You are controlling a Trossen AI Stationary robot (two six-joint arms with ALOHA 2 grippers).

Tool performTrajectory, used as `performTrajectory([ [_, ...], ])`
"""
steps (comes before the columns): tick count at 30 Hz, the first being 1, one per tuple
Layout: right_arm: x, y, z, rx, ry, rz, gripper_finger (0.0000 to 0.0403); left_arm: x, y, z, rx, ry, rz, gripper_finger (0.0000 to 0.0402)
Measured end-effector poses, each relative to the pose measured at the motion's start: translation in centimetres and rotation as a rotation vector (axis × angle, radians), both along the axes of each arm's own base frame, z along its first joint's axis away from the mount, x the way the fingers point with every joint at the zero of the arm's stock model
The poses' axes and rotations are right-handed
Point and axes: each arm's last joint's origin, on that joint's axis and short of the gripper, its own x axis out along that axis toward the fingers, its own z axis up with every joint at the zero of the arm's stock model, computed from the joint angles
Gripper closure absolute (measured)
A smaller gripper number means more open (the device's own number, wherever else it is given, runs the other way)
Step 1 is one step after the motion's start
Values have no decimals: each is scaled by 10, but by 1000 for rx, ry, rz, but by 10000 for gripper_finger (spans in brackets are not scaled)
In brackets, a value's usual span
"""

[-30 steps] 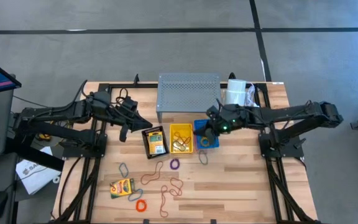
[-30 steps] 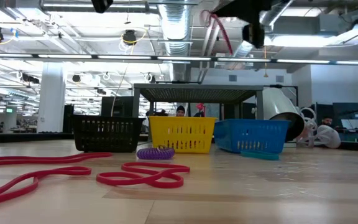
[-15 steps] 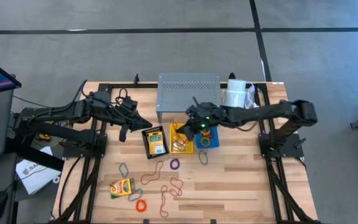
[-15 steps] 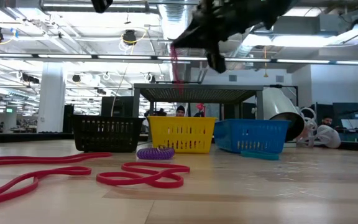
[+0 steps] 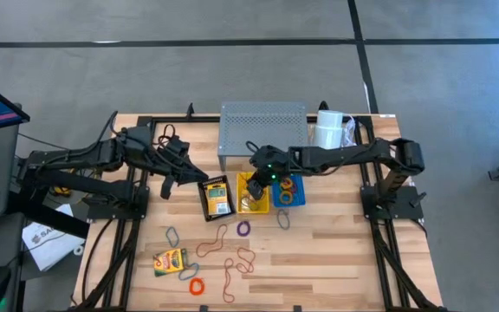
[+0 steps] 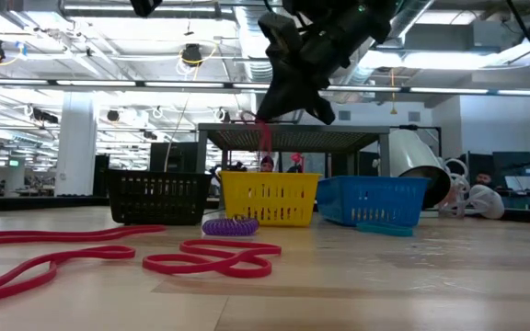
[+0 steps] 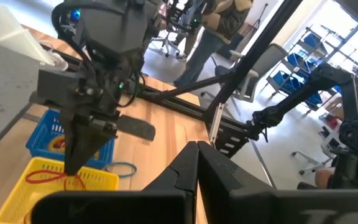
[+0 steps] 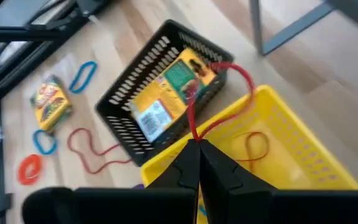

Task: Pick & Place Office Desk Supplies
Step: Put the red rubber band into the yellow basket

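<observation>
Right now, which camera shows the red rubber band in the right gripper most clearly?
The right wrist view: the red rubber band loops up from the shut right gripper above the yellow basket. The low view shows it as a thin strand hanging; the left wrist view shows it draped into the basket; in the high view I cannot make it out.

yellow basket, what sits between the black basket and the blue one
In the high view the yellow basket itself stands between the black basket and the blue basket. The right gripper hangs over it, shut on a red rubber band.
</observation>
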Motion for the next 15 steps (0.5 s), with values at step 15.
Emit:
performTrajectory([
  [15,-8,-8,-5,-95,99,-19,403,-1,0,0,0,1,0,399],
])
